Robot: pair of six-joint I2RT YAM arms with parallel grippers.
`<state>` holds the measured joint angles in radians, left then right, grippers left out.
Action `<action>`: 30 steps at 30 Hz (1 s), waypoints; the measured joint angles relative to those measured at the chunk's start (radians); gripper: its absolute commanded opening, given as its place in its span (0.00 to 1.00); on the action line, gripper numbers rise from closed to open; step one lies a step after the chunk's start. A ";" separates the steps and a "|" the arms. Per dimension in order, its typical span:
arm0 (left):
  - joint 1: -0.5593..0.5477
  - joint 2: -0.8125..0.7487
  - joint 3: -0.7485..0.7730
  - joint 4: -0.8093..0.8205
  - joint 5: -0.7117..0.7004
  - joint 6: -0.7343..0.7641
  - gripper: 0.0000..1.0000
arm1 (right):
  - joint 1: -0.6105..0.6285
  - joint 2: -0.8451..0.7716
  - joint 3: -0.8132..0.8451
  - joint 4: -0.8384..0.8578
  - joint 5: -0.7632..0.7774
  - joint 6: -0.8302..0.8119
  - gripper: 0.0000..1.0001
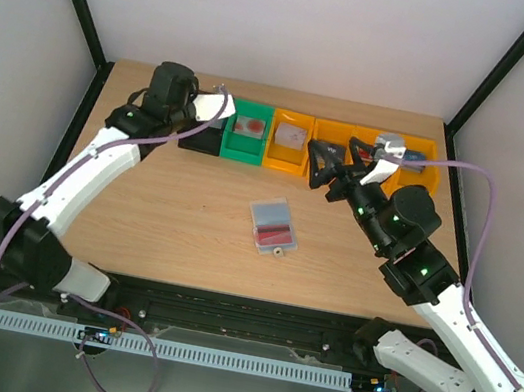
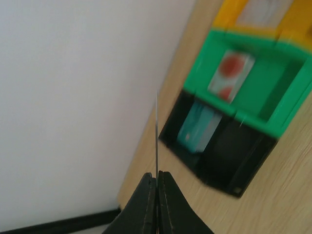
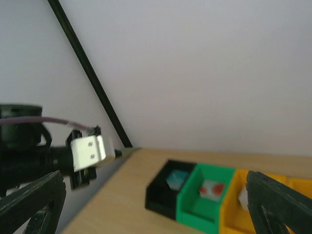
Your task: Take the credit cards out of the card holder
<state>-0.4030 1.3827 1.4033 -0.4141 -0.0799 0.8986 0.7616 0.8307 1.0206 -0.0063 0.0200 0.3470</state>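
The card holder lies open in the middle of the table, a red credit card showing in its lower panel. My left gripper hovers by the black bin, shut on a thin card seen edge-on; its colour does not show. A teal card lies in the black bin. The green bin holds a white card with red spots. My right gripper stands wide open and empty above the orange bins, right of the holder.
Black, green and four orange bins line the table's back edge. A grey card lies in the first orange bin; a blue card lies in the far-right bin. White walls and black frame posts close in the sides.
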 measured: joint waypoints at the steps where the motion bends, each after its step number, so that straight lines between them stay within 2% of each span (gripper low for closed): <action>1: 0.019 0.021 -0.023 0.014 -0.026 0.049 0.02 | 0.000 0.001 -0.001 -0.032 0.001 -0.010 0.99; 7: 0.126 0.170 0.015 0.084 -0.071 0.266 0.02 | 0.000 0.001 -0.001 -0.152 0.002 -0.073 0.99; 13: 0.171 0.379 0.243 0.008 0.003 0.385 0.02 | 0.000 0.007 -0.001 -0.169 -0.015 -0.102 0.99; 19: 0.201 0.612 0.454 -0.035 0.068 0.433 0.02 | 0.000 0.063 0.007 -0.152 -0.051 -0.124 0.99; 25: 0.215 0.755 0.472 -0.031 0.080 0.446 0.02 | 0.000 0.094 0.012 -0.115 -0.068 -0.143 0.99; 30: 0.212 0.774 0.384 0.051 0.072 0.445 0.02 | 0.000 0.083 0.013 -0.083 -0.070 -0.163 0.99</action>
<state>-0.1909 2.1563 1.7874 -0.3626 -0.0074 1.3437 0.7616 0.9138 1.0332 -0.0891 -0.0502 0.1841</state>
